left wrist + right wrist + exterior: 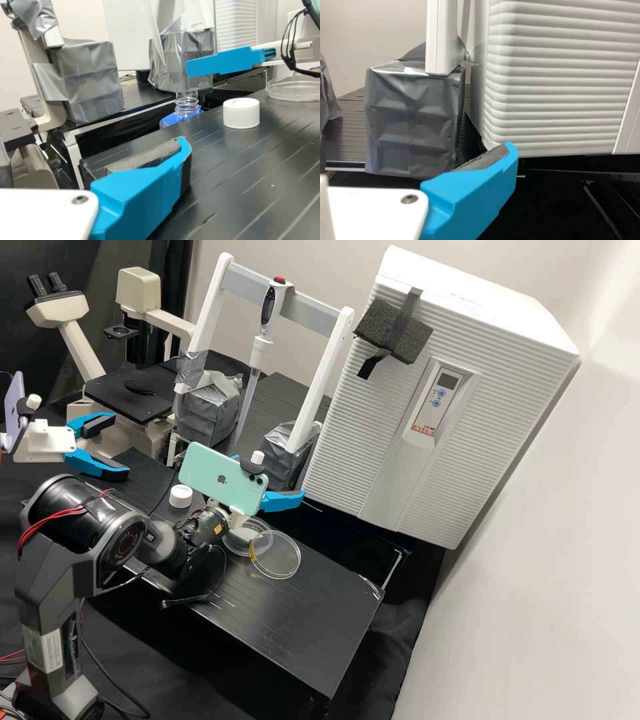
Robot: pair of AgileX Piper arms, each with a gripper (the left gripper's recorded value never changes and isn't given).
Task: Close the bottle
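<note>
**Hazards**
1. Spill. The bottle [187, 101] is uncapped and is stood at the far edge of the bench [300, 620], in front of a taped block [185, 55]. One finger of the right gripper [270, 481] is seen just above its mouth. A tip-over is judged possible if that arm is lowered or swung off-line.
2. Lost cap. The cap [241, 113] is laid flat on the bench, near the bottle but apart from it, and is gripped by nothing. Being low and smooth, it may be pushed along or squeezed out sideways if fingers are closed on it off-centre.
3. Bad thread. Cross-threading is to be expected if the cap is set on tilted. The bottle may be turned with the cap if it is not steadied.
4. Collision. The dishes [267, 553] are set near the cap and may be swept aside by a forearm.

**Grippers**
- Left gripper [120, 445]: spread wide, nothing held, placed low near the cap without touching it.
- Right gripper: taken to be spread wide, nothing held. Its second finger is largely hidden behind the phone [223, 479].

**Containers**
- Bottle: clear neck, open top, nothing seen in the neck. Blue is seen below the neck; whether this is contents or a finger cannot be told.
- Dishes: two, clear, shallow, edges overlapped. No contents are made out.
</note>
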